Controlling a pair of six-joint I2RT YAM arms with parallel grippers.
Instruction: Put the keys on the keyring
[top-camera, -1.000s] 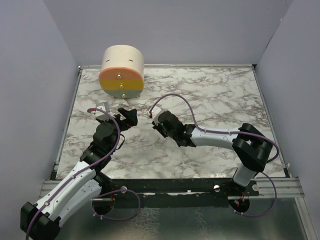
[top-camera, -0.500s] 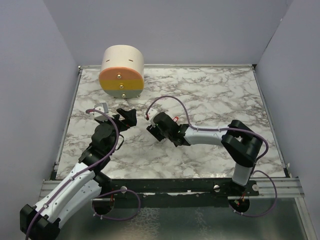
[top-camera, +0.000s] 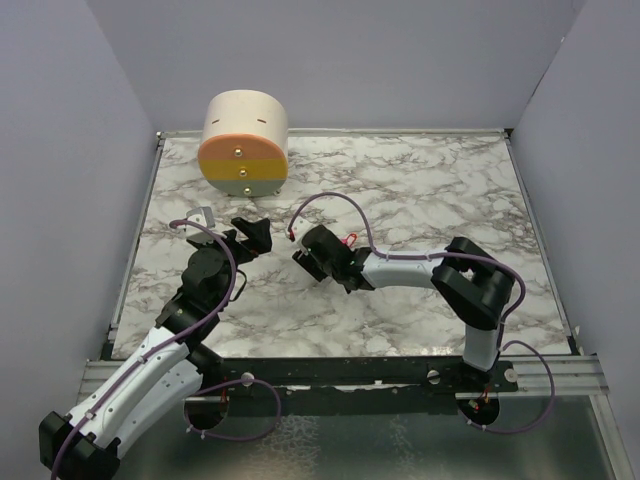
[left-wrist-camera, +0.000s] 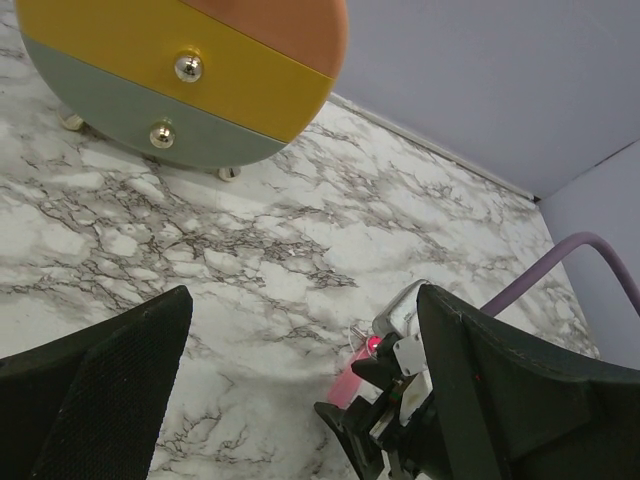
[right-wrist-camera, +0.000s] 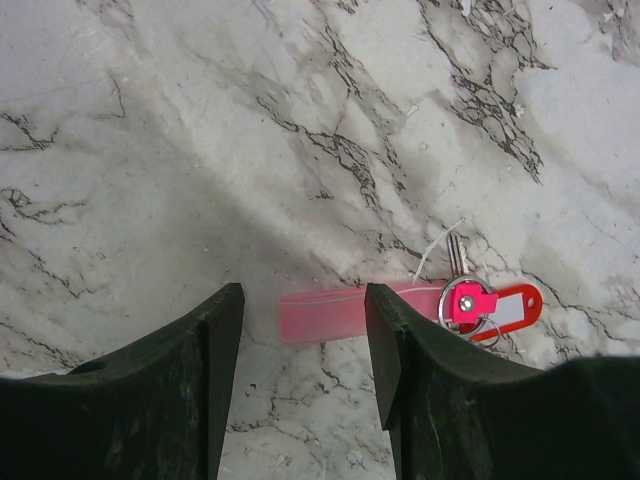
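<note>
The keyring lies flat on the marble. Its pink strip (right-wrist-camera: 330, 312) ends in a thin metal ring (right-wrist-camera: 445, 312). A tiny red key piece (right-wrist-camera: 470, 300) with a silver stud lies over the ring, beside a red tag with a white label (right-wrist-camera: 512, 309). I cannot tell whether the piece is threaded on. My right gripper (right-wrist-camera: 303, 318) is open, its fingers straddling the strip's free end just above it. In the top view it (top-camera: 303, 262) sits beside a red speck of the keyring (top-camera: 350, 238). My left gripper (top-camera: 255, 235) is open and empty, just left of it.
A round cream drawer unit (top-camera: 244, 143) with orange and yellow fronts and brass knobs stands at the back left. It also shows in the left wrist view (left-wrist-camera: 190, 75). Grey walls enclose the table on three sides. The right arm's purple cable (top-camera: 330, 200) arcs above the keyring.
My right arm has come down, bringing its open fingers over the pink strip. The left arm has barely moved.
</note>
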